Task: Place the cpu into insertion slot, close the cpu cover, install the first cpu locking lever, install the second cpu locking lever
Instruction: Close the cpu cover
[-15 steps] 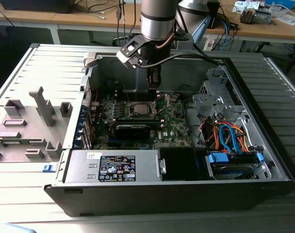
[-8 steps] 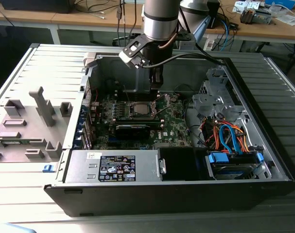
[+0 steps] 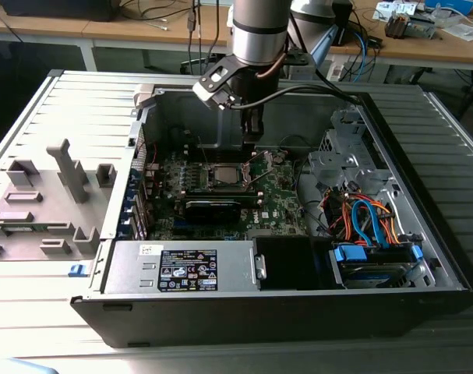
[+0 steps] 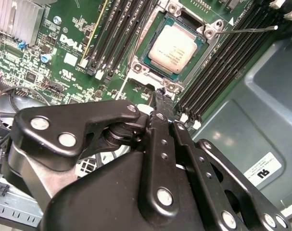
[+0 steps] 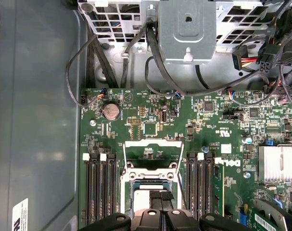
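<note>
The cpu (image 4: 173, 48) lies flat in the insertion slot (image 4: 138, 65), its silver-grey top uncovered. In the exterior view the slot (image 3: 220, 174) sits mid-board inside the open computer case (image 3: 423, 234), which lies on its side on the ribbed worktop (image 3: 33, 304).

The cpu cover (image 5: 150, 144) appears tilted up off the chip at one edge of the socket. A thin locking lever (image 4: 247, 30) juts out from a socket corner over the black memory slots (image 4: 222, 67).

The gripper (image 4: 162, 98) hangs just above the socket's rim, at its far right in the exterior view (image 3: 252, 139). Its fingers (image 5: 160, 195) are pressed narrow together with nothing seen between them.

There is white lettering on the green board (image 4: 71, 41), a white sticker (image 4: 263, 171) on the case floor, and a black-and-white label (image 3: 188, 270) on the power supply at the near side.

A long black card (image 3: 213, 209) lies just near of the socket. Blue and orange cables (image 3: 368, 218) crowd the drive bay on the exterior view's right. A coin battery (image 5: 110, 111) and loose black wires (image 5: 93, 62) sit between the socket and a metal bracket (image 5: 186, 31). A grey moulded tray (image 3: 41, 202) rests on the exterior view's left.
</note>
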Available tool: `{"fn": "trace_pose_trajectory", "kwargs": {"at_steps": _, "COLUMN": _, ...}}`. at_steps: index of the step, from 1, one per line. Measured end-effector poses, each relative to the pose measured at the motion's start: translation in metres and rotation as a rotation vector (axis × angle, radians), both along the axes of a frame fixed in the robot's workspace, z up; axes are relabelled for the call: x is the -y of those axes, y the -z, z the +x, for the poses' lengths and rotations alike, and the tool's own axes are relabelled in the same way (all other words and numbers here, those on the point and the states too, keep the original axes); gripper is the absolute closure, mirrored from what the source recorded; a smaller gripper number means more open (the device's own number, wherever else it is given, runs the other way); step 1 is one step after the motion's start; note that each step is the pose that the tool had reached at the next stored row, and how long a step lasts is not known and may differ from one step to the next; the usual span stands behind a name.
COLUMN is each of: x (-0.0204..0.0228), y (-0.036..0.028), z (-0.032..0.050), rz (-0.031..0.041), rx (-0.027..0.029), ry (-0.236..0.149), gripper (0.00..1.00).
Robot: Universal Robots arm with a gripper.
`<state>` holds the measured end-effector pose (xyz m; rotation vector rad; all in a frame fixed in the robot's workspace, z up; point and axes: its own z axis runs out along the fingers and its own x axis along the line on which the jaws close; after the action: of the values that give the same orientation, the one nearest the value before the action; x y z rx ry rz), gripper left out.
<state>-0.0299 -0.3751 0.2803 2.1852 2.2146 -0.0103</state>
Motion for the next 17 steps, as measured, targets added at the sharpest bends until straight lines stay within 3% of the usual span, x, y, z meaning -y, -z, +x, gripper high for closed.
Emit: {"fn": "trace_pose_trajectory", "kwargs": {"at_steps": 17, "x": 0.0, "y": 0.0, "z": 0.0091, "rz": 0.0, "rx": 0.0, "ry": 0.0, "gripper": 0.89}}
